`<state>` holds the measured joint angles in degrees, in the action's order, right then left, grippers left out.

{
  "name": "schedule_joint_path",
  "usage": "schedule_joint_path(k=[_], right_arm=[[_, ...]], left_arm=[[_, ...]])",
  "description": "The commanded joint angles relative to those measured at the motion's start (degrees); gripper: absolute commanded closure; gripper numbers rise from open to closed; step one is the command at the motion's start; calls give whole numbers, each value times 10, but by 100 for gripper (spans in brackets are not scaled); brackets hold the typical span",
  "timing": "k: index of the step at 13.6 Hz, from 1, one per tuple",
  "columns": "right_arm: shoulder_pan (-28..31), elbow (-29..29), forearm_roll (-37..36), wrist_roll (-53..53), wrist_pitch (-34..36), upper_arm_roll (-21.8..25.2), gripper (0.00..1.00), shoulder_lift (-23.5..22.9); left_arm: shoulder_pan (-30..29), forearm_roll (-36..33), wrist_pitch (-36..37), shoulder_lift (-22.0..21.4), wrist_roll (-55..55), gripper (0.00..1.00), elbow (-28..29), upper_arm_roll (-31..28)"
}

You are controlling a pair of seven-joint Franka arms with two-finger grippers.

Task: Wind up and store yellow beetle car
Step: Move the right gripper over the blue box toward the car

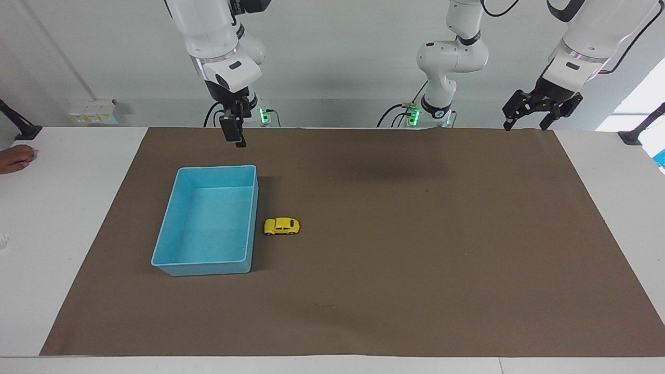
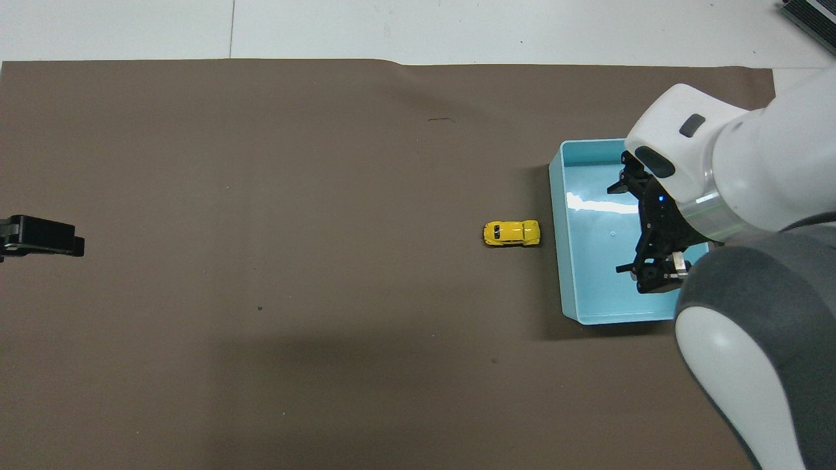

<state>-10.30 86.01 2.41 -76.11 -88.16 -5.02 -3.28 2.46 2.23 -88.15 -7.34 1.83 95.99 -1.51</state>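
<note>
Your yellow beetle car [image 1: 281, 226] sat beside the blue tray [image 1: 171, 262]. Your right tool [image 1: 236, 139] hung spread high over the bench; your left tool [image 1: 524, 123] waited, spread.

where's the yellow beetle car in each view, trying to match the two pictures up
Facing view: the yellow beetle car sits on the brown mat just left of centre, right of the light blue tray.
Overhead view: the car is right of centre, left of the tray.
Shared landmark: the tray; in both views the car stands on its wheels beside the tray's long wall, apart from it, on the side toward the left arm's end.
</note>
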Motion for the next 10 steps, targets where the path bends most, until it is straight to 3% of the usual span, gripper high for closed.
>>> schedule_joint_path(k=[1, 3, 6, 10], right_arm=[[-1, 5, 10, -16, -10, -3, 0, -2], [-9, 7, 10, -13, -17, -3, 0, -9], [-11, 14, 10, -12, -29, -3, 0, -17], [-17, 49, 9, -12, -71, -3, 0, -17]], left_arm=[[-12, -6, 5, -5, -6, 0, -4, 5], [-12, -6, 5, -4, -4, 0, -5, 5], [-13, -6, 31, 27, -6, 0, -67, 5], [-12, -10, 29, 25, -6, 0, -63, 5]])
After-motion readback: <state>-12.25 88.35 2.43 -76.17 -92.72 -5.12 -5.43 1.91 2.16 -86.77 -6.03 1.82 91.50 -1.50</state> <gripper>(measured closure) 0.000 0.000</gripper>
